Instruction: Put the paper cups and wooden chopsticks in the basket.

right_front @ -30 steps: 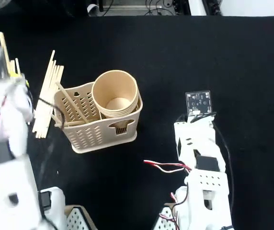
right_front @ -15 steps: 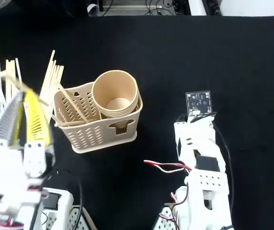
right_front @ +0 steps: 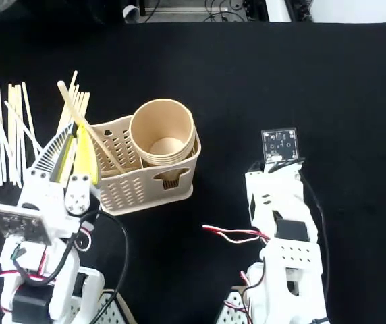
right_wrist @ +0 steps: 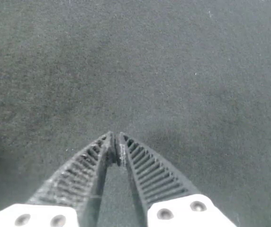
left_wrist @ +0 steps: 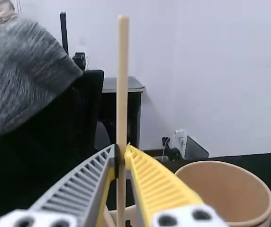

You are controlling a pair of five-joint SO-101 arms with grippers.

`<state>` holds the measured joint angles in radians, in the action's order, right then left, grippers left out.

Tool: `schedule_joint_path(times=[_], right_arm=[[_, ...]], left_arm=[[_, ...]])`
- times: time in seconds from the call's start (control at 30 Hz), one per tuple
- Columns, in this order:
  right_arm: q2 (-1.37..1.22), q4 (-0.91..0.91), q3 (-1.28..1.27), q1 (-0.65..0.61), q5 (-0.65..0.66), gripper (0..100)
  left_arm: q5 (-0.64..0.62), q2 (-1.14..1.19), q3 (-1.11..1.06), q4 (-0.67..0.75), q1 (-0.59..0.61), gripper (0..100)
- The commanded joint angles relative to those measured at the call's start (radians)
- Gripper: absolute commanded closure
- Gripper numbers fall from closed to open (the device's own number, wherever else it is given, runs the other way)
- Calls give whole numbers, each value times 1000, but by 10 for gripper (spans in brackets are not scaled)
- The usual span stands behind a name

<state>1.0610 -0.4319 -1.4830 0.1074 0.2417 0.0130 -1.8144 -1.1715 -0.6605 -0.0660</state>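
My left gripper (right_front: 71, 145) is shut on a wooden chopstick (right_front: 79, 121), just left of the cream basket (right_front: 139, 185). In the left wrist view the same chopstick (left_wrist: 122, 85) stands upright between the grey and yellow fingers of that gripper (left_wrist: 120, 153). Stacked paper cups (right_front: 162, 131) sit in the basket's right part, and their rim (left_wrist: 223, 189) lies just beyond my left gripper. Chopsticks (right_front: 108, 155) lean in the basket's left part. Loose chopsticks (right_front: 7, 131) lie on the table at the far left. My right gripper (right_wrist: 114, 146) is shut over bare black cloth, right of the basket.
More chopsticks (right_front: 71, 108) lie on the black cloth beside the basket's left side. The right arm (right_front: 284, 223) stretches along the table's right half. Cables and equipment line the table's far edge (right_front: 200, 13).
The left arm has swung right from the far left edge toward the basket, carrying the chopstick, and uncovered the loose chopsticks at the left. The right arm has kept still.
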Motion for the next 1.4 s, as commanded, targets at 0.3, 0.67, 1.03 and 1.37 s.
schedule_joint_path(times=[0.3, 0.67, 1.03, 1.37], right_arm=[[-5, 20, 5, -11, 9, 986], [-5, 20, 5, -11, 9, 986], [-5, 20, 5, -12, 11, 986], [-5, 20, 5, -12, 11, 986]], left_arm=[[-81, 43, 248, -259, 154, 797], [-78, 652, 578, -436, 461, 797], [-54, 1154, 768, -437, 670, 797], [43, 1662, 1006, -445, 674, 801]])
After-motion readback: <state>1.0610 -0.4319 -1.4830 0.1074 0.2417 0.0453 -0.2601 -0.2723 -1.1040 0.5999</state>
